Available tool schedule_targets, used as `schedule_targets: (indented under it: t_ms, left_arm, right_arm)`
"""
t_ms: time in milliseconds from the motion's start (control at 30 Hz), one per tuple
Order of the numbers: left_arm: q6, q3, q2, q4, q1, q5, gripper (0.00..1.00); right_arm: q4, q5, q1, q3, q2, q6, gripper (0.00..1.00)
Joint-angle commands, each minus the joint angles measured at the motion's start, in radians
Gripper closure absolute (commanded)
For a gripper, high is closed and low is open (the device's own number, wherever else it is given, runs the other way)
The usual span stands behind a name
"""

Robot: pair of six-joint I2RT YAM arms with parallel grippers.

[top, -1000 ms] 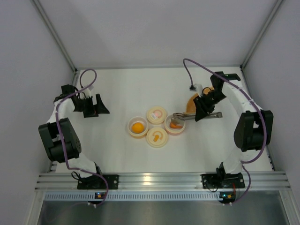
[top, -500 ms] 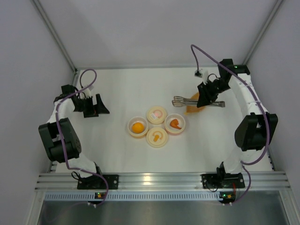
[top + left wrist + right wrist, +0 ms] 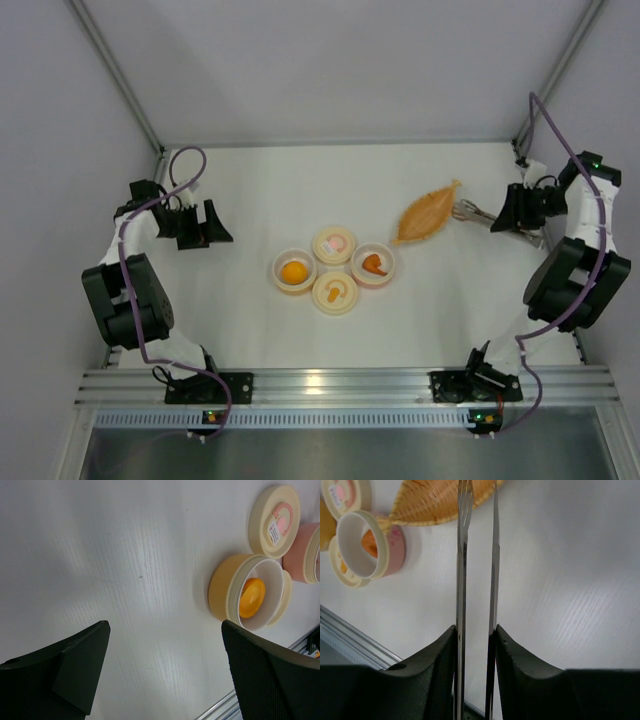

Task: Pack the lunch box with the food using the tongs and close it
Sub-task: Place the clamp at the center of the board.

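Observation:
The lunch box is two open tubs mid-table. The yellow tub holds the round orange ball. The pink tub holds the orange wedge. Both cream lids lie beside them, the pink-marked one behind and the orange-marked one in front. My right gripper is shut on the silver tongs at the far right, their tips over the leaf dish's end. My left gripper stands open at the left, holding nothing.
An orange leaf-shaped dish lies between the tubs and the right gripper. Grey walls close in on both sides, with the right arm close to the right wall. The metal rail runs along the near edge.
My right arm has carried the tongs from over the pink tub back and to the far right, past the leaf dish. The wedge stays in the pink tub. The left arm has not moved.

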Motion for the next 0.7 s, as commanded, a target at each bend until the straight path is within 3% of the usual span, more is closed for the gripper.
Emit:
schedule_targets:
  t_ms: [0,400,667]
  left_arm:
    - [0.014,0.030,-0.036,0.024,0.001,0.016,0.02]
    - [0.011,0.005,-0.054,0.028,-0.001,-0.015,0.02]
    - [0.007,0.007,-0.034,0.030,-0.001,-0.014,0.02]
  right_arm:
    - [0.160,0.079,-0.038,-0.057,-0.039,0.060,0.66]
    - [0.444,0.261,-0.054,-0.149,0.037,0.154,0.69]
    - [0.516,0.249,-0.051,-0.167,0.122,0.088,0.63]
